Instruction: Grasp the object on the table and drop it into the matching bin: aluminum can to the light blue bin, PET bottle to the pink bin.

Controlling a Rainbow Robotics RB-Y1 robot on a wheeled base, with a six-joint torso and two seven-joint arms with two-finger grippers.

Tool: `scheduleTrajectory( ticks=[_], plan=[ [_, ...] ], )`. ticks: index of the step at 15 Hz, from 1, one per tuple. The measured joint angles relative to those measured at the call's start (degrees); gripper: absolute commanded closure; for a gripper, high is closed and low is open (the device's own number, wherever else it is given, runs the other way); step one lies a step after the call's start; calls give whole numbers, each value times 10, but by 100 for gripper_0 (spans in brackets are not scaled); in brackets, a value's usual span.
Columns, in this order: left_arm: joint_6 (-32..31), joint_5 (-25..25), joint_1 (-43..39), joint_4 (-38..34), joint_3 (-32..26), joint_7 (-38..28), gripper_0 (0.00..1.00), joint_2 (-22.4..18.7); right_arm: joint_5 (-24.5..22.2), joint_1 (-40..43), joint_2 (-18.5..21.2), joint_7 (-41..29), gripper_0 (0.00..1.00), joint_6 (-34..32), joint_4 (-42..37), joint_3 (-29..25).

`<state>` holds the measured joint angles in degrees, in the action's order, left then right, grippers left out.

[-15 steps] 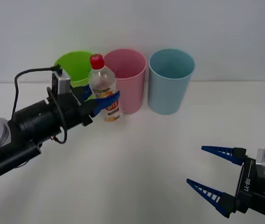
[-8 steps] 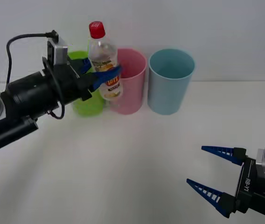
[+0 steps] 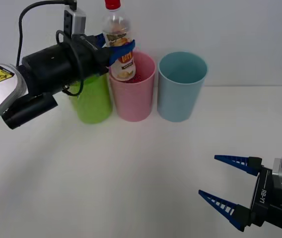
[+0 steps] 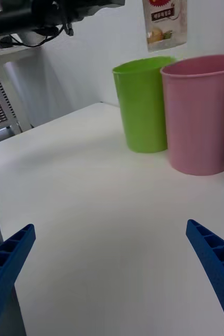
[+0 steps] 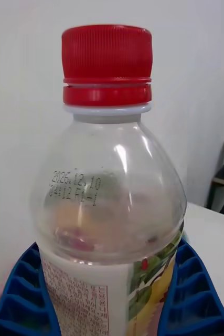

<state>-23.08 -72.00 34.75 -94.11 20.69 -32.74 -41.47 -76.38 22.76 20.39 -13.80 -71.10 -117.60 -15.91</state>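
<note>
My left gripper [image 3: 122, 49] is shut on the PET bottle [image 3: 118, 34], a clear bottle with a red cap [image 5: 107, 63] and an orange-and-white label. It holds the bottle upright above the pink bin [image 3: 132, 94], the bottle's base at about rim height over the bin's left side. In the left wrist view the blue fingers [image 5: 22, 294] clasp the bottle [image 5: 109, 210] on both sides. The light blue bin [image 3: 180, 91] stands right of the pink one. My right gripper [image 3: 228, 186] rests open low at the table's [image 3: 131, 173] near right.
A lime green bin [image 3: 91, 101] stands left of the pink bin [image 4: 203, 115], partly behind my left arm; the right wrist view shows the green bin [image 4: 142, 105] too. The three bins line the table's far edge against a white wall. The table's right edge lies near the right arm.
My left arm has lifted the bottle from beside the bins up and to the right, bringing it over the pink bin. The right gripper has stayed still.
</note>
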Motion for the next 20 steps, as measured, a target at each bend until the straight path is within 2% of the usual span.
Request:
scheduleTrajectory(
  ticks=[3, 12, 16, 17, 18, 19, 20],
  plan=[
    [1, -7, 21, 43, 2, 2, 90, 12, 0, 0, 0, 0, 0, 0, 0, 0],
    [3, -54, 92, 169, 2, 3, 92, 89, 0, 0, 0, 0, 0, 0, 0, 0],
    [2, -64, 106, 190, 2, -1, 91, 101, 0, 0, 0, 0, 0, 0, 0, 0],
    [2, -64, 106, 190, 2, -3, 76, 102, 0, 0, 0, 0, 0, 0, 0, 0],
    [2, -64, 106, 190, 2, -5, 47, 103, 0, 0, 0, 0, 0, 0, 0, 0],
    [2, -63, 106, 190, 2, -6, 28, 103, 0, 0, 0, 0, 0, 0, 0, 0],
    [2, -63, 106, 190, 3, -7, 0, 103, 0, 0, 0, 0, 0, 0, 0, 0]
  ],
)
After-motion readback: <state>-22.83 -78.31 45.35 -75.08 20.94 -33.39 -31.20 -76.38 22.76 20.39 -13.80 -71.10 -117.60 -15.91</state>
